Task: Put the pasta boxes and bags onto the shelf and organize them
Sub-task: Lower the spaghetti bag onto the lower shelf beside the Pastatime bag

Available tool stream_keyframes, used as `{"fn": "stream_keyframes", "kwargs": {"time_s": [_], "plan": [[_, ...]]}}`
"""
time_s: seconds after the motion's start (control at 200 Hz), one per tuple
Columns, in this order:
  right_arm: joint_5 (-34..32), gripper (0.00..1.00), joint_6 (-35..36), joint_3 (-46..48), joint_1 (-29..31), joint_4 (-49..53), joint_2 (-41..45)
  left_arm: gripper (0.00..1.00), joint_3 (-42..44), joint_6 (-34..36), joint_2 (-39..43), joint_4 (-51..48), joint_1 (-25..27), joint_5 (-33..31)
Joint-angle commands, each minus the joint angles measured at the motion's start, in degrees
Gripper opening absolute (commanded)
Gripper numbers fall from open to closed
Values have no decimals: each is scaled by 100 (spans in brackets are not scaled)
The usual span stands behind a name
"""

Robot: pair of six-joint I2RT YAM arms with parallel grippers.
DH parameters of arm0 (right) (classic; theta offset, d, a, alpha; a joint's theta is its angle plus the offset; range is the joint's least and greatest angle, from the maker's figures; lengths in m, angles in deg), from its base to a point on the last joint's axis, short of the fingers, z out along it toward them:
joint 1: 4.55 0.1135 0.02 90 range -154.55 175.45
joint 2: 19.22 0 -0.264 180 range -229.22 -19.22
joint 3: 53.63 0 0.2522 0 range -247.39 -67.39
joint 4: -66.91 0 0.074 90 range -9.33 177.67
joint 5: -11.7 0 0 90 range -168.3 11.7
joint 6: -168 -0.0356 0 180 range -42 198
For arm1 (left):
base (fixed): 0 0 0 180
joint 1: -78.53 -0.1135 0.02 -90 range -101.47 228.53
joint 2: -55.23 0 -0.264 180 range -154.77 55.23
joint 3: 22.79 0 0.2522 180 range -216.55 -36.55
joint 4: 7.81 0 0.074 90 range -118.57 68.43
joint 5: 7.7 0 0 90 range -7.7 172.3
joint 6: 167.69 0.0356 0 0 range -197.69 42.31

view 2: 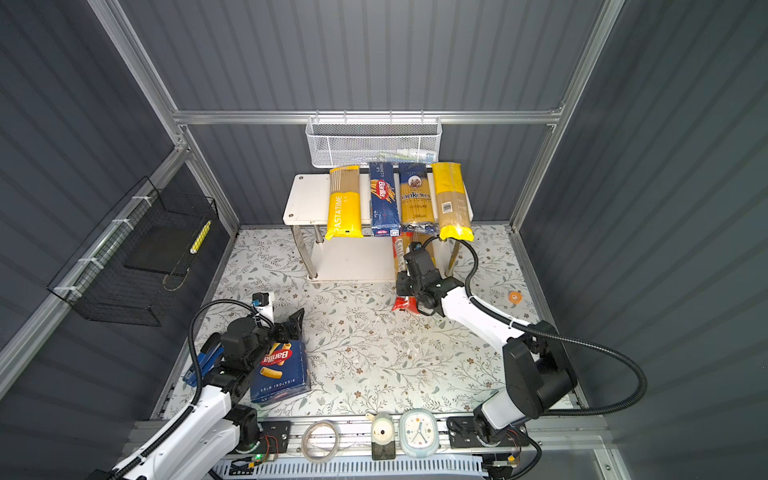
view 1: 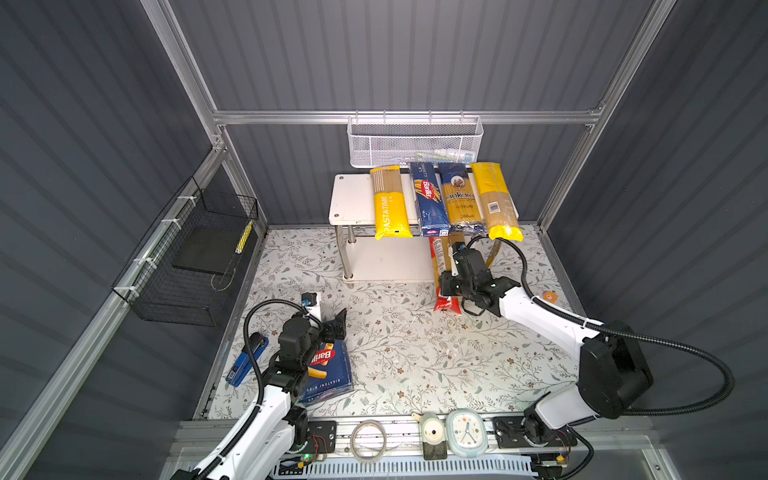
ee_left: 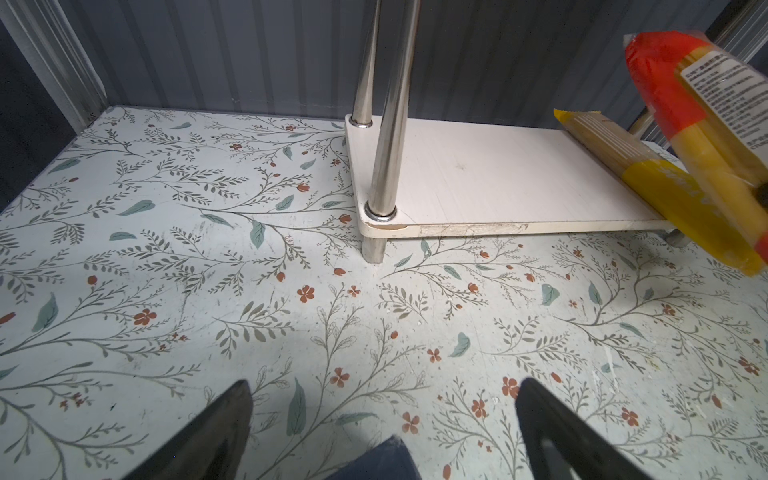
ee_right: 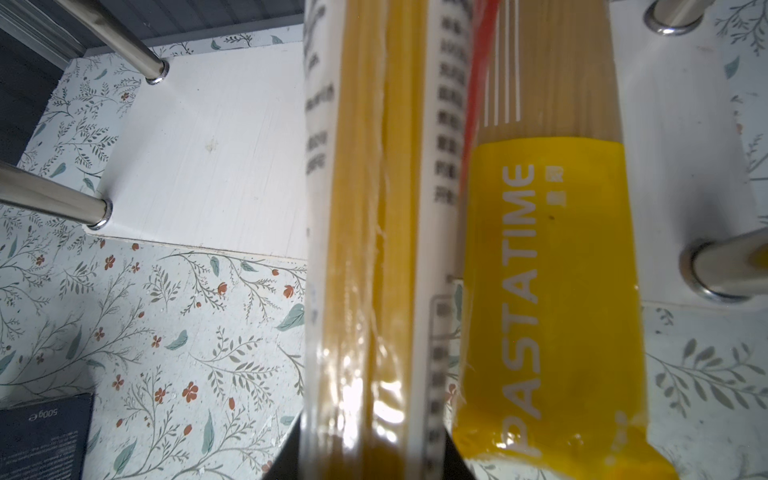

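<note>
While grey ribbed walls (view 1: 415, 54) stand round, a floral tabletop (view 1: 415, 353) bears the shelf (view 1: 351, 199)

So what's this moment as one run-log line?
right hand: shut on red-ended spaghetti bag | bag: over lower shelf board, beside PASTATIME bag | left hand: open, over Barilla rigatoni box

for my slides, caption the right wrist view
Black fingers shut on the red-ended clear spaghetti bag, beside a yellow PASTATIME bag lying on the white shelf's lower board.
</note>
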Motion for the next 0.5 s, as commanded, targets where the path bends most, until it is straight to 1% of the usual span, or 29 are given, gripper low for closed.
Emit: {"fn": "stream_keyframes", "kwargs": {"time_s": [0.0, 0.495], "plan": [[98, 11, 105, -519, -40, -723, -18, 100, -140, 58, -1, 53, 36, -52], [87, 13, 76, -1057, -198, -874, -658, 100, -140, 66, -4, 62, 36, -44]]}}
